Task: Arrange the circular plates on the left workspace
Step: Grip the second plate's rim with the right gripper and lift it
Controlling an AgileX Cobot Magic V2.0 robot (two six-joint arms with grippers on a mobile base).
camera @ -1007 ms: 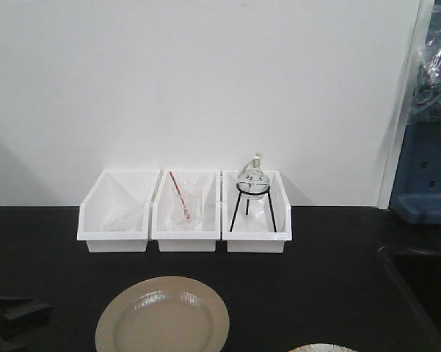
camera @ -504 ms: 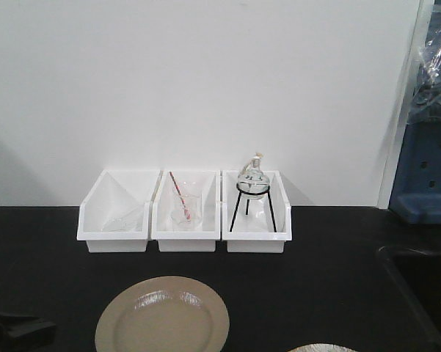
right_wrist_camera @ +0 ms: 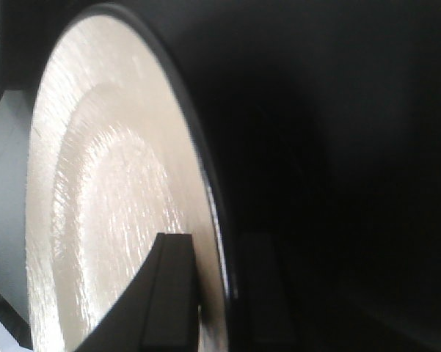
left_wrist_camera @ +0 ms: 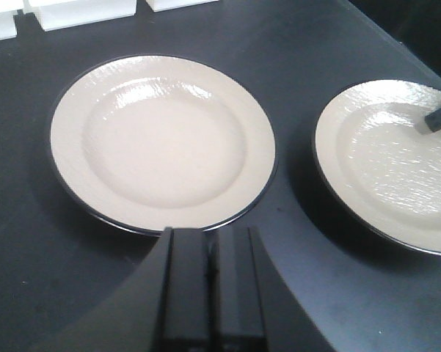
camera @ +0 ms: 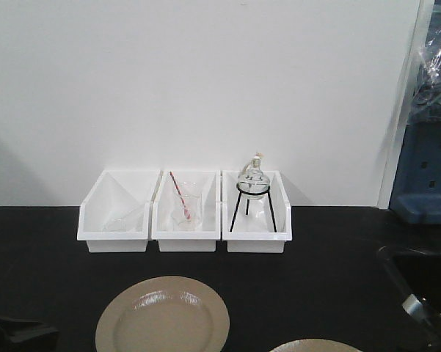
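White bins [camera: 185, 242]: flask [camera: 252, 180], beaker [camera: 188, 205]; right fingers [right_wrist_camera: 172, 293] pinch right plate [right_wrist_camera: 110, 183]; left fingers [left_wrist_camera: 185, 286] closed, empty

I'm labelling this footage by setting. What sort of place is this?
Probably a laboratory bench: a round glass flask on a tripod in a white bin, a beaker holding a rod, and a black countertop with a sink at the right.

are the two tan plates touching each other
Apart. The left wrist view shows a strip of bare black countertop between the left plate and the right plate, so their rims do not meet.
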